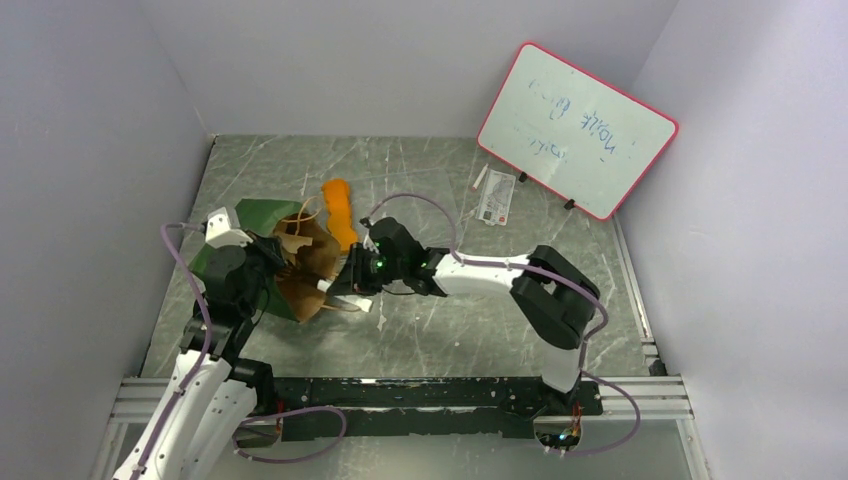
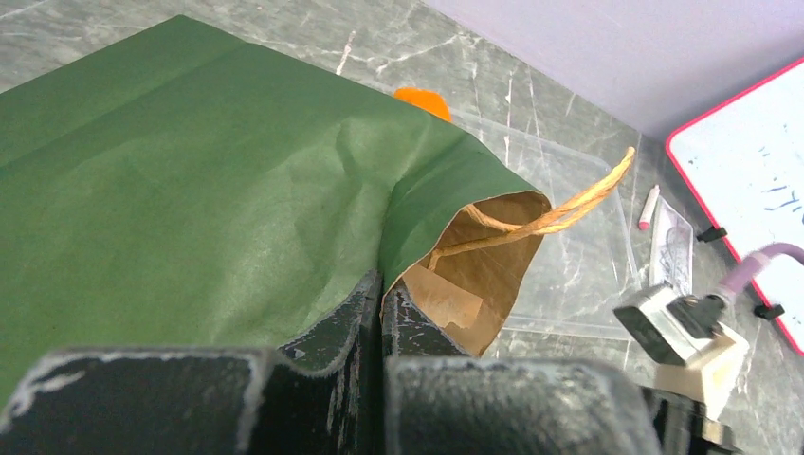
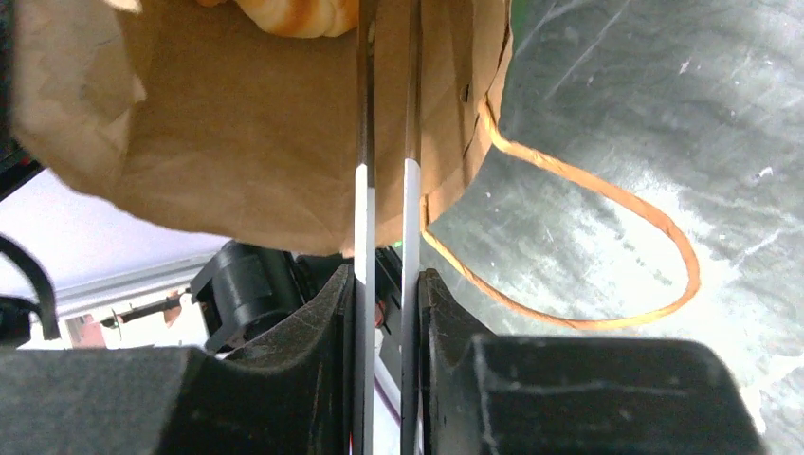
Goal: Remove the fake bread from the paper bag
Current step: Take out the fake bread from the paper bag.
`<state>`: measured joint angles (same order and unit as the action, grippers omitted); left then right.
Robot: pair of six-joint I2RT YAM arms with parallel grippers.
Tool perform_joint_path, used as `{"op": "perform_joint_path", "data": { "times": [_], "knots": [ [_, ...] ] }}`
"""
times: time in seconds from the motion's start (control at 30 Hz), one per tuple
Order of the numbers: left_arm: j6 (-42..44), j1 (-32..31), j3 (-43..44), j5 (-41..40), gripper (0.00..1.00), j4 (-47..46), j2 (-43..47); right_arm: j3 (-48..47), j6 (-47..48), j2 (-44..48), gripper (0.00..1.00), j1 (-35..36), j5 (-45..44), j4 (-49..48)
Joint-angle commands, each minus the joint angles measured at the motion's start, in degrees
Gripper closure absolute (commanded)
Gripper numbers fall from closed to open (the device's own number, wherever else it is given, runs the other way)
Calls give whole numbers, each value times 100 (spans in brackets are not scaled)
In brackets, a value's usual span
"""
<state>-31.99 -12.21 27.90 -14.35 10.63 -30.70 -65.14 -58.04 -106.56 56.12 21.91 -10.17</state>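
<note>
Midway through the job: the paper bag (image 1: pixel 262 218) lies on its side at the left of the table (image 1: pixel 450 330), its brown mouth turned to the right. One piece of fake bread, an orange loaf (image 1: pixel 338 210), already lies out on the table, touching the far side of the bag. At least one golden-brown piece (image 3: pixel 294 14) is inside, deep beyond the mouth. We cannot see what else the bag holds.

The left gripper (image 2: pixel 381 289) has its jaws together on the near lip of the bag, green paper pinched between them. The right gripper (image 1: pixel 330 285) holds white-handled tongs that reach into the mouth from the right. Its jaws are closed on them. We cannot tell whether the tongs have caught anything; the piece we see inside lies beyond and to one side of them.

What is left, as we judge it, is to draw out that piece and anything behind it.

Room is tight on the left, where the bag lies near the side wall (image 1: pixel 90 200). The cord handles (image 2: pixel 583 196) loop out at the mouth and could snag a finger. To the right and near side the table lies open; the whiteboard (image 1: pixel 575 130) and a card (image 1: pixel 495 197) stand well apart at the far right.
</note>
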Motion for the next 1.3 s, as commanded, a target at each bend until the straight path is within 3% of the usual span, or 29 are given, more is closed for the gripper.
{"op": "perform_joint_path", "data": {
  "times": [0.0,0.5,0.8,1.0,1.27],
  "knots": [
    [-109,-1,124,-458,93,135,27,219,75,649,100,-3,-241,-332],
    [-129,8,522,-1538,93,19,-465,1598,311,2836,100,-4,-731,358],
    [26,8,512,-1767,93,-2,-453,2060,314,4200,100,-4,-1791,1015],
    [71,10,571,-1738,93,216,-232,1954,444,4047,100,-161,-2292,969],
    [24,8,740,-1293,93,542,26,1752,667,2990,100,-960,-2237,164]
  ]
}}
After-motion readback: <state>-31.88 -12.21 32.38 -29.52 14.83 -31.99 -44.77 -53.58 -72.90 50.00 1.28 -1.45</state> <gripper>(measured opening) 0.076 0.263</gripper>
